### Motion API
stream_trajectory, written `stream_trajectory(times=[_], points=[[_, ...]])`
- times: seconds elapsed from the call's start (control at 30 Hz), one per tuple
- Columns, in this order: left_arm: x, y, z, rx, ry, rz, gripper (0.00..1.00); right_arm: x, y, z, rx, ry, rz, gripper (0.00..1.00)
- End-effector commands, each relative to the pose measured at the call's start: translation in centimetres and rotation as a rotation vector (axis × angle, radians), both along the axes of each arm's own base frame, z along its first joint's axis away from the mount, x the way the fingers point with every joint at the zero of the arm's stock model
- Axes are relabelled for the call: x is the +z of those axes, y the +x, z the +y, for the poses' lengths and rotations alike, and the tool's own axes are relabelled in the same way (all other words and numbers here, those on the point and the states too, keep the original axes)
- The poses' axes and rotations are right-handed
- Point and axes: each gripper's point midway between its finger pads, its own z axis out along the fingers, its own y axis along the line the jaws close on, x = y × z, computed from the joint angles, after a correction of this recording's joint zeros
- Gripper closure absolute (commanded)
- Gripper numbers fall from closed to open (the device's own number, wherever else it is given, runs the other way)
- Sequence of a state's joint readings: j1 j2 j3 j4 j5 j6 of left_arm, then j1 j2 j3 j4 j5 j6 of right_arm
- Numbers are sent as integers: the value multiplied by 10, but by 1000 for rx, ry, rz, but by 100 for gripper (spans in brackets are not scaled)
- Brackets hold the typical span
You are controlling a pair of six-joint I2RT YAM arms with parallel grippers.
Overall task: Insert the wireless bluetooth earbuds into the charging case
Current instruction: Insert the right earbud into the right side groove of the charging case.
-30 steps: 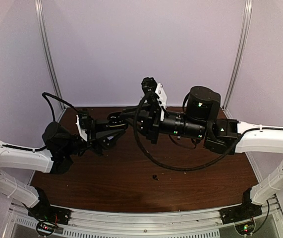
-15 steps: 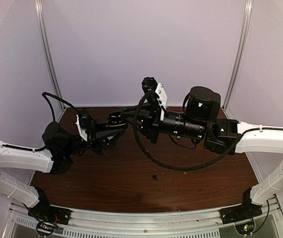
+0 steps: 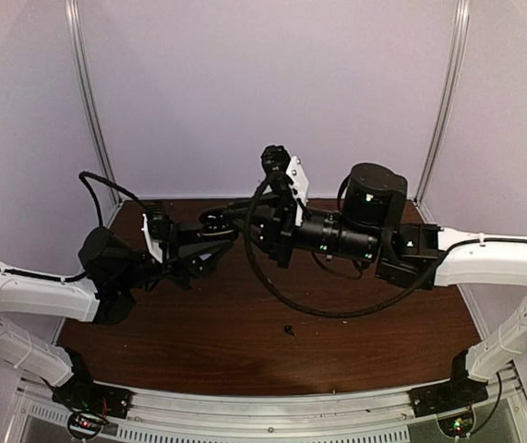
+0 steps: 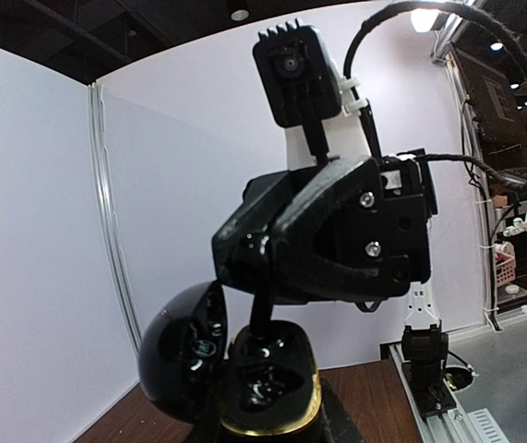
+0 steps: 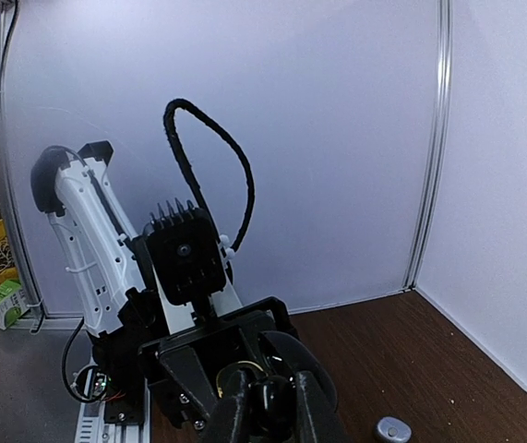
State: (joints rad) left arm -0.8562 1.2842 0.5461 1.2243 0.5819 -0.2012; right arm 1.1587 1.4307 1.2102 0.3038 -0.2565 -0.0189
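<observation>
- The left gripper [image 3: 206, 242] is raised off the table [image 3: 245, 351] and closed on the charging case [image 4: 268, 392], whose lid [image 4: 182, 362] stands open to one side
- The right gripper [image 5: 268, 413] points left, roughly level, with its tips at the open charging case; its fingers are pinched on a small dark round piece, which I take to be a black earbud [image 5: 268, 397]
- Step in hand, as I judge it: seating this bud in a well; I cannot tell whether it touches the well yet
- Elsewhere, a loose black earbud [image 3: 289, 329] lies on the table well apart from both grippers, on their near side; a pale earbud [image 5: 390, 429] lies on the table below and beside the right gripper
- The next move calls for a short straight advance onto a steady case, release only once the bud sits in its well, then a lift clear of the lid
</observation>
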Motion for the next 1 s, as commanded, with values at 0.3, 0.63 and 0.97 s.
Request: stream_trajectory(times=[0.3, 0.63, 0.97], points=[[29, -1, 15, 41, -103, -39, 100, -22, 8, 2, -31, -61, 49, 84], [30, 3, 15, 57, -108, -36, 100, -29, 14, 2, -59, -64, 93, 77], [28, 7, 14, 61, -104, -17, 100, -22, 10, 1, -40, -54, 80, 67]])
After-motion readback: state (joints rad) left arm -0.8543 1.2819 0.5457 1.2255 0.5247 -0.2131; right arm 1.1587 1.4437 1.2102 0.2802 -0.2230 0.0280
